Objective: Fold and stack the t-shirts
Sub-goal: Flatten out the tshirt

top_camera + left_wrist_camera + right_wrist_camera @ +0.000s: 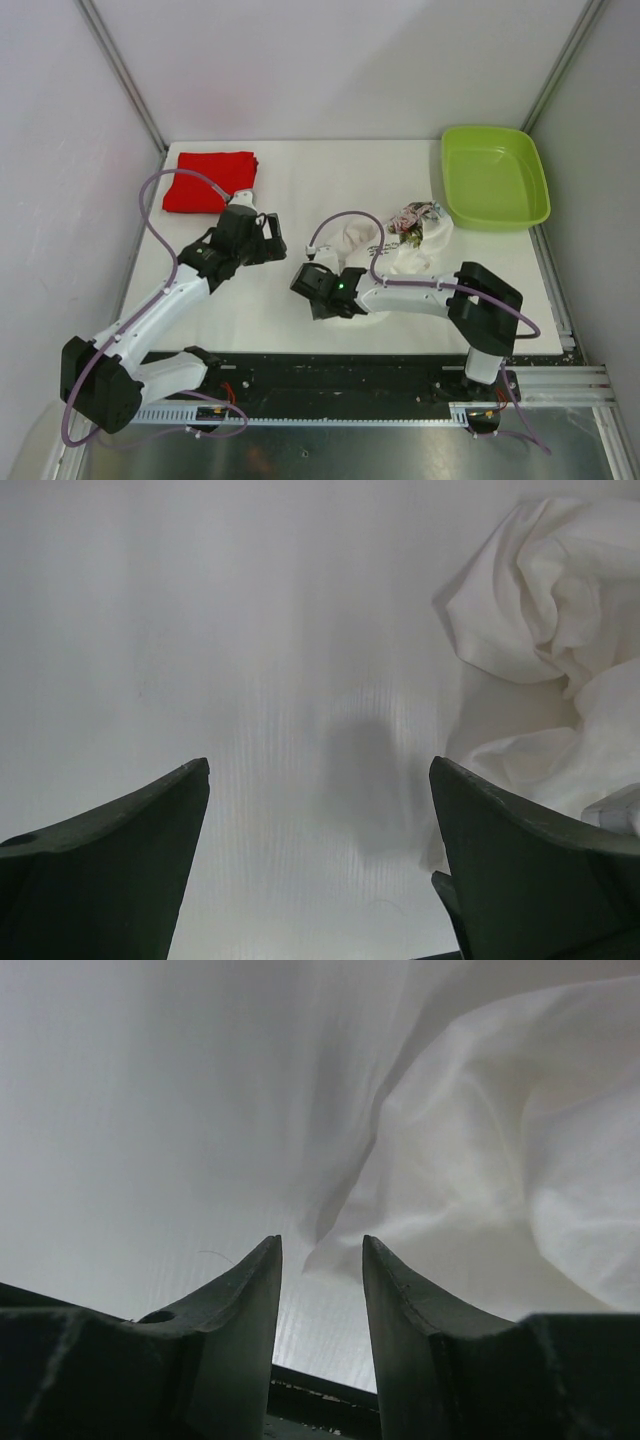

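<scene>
The soft white cloth t-shirt with a pink, green and dark print patch (415, 232) is heaped in a crumpled mound directly ahead of the right hand (322, 1242), with a pale edge reaching down to the fingertips. That hand is drawn in to about a third of its spread. A slit of bare surface (200, 630) is seen between the jaws, but whether the edge is actually pinched cannot be told from so close a view. The left hand (320, 765) is spread wide and holds nothing, and the same mound lies ahead of it and to its right. The plain bright red cloth t-shirt (210, 180), already folded into a flat square, lies near that hand, ahead and to its left. A lime-green plastic tray (495, 175) sits beyond the mound from the right hand. The white cloth is judged light, limp and prone to bunching. It would best be taken at a hem or shoulder seam by each hand and drawn flat, not grabbed in the middle.
</scene>
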Controlling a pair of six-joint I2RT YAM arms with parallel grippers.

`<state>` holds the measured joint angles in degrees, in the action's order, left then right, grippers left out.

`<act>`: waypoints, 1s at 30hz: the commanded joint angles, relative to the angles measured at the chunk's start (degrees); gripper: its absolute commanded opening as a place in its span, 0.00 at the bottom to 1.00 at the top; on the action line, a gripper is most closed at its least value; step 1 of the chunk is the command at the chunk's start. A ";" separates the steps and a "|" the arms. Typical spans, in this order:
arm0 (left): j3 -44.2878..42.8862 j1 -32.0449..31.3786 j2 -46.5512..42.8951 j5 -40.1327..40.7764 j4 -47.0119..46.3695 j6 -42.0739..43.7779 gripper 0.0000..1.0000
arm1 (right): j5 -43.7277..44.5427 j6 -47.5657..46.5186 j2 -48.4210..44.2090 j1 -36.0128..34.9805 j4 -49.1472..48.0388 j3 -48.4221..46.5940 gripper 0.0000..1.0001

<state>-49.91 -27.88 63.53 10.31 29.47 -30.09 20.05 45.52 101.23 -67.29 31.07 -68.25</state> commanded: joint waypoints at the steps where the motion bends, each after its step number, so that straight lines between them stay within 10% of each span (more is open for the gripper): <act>1: 0.27 0.42 -0.42 0.22 -1.43 -1.32 0.95 | 1.54 2.03 0.98 -1.29 0.85 -0.18 0.43; 12: 0.01 0.43 1.44 -0.49 -1.85 -1.84 0.95 | 2.19 2.72 4.69 -3.02 1.55 -0.21 0.38; 17: 0.69 0.46 2.70 -2.55 -3.16 -1.96 0.95 | 4.73 2.76 2.51 -2.28 2.99 -0.17 0.13; 30: -4.56 -5.65 17.33 -7.77 -12.93 -2.62 0.87 | 15.38 2.83 -23.98 6.32 19.09 -0.22 0.00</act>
<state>-49.80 -30.79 76.31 4.23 21.80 -32.12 28.75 47.57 85.49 -64.29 42.17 -67.94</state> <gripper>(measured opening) 0.888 0.023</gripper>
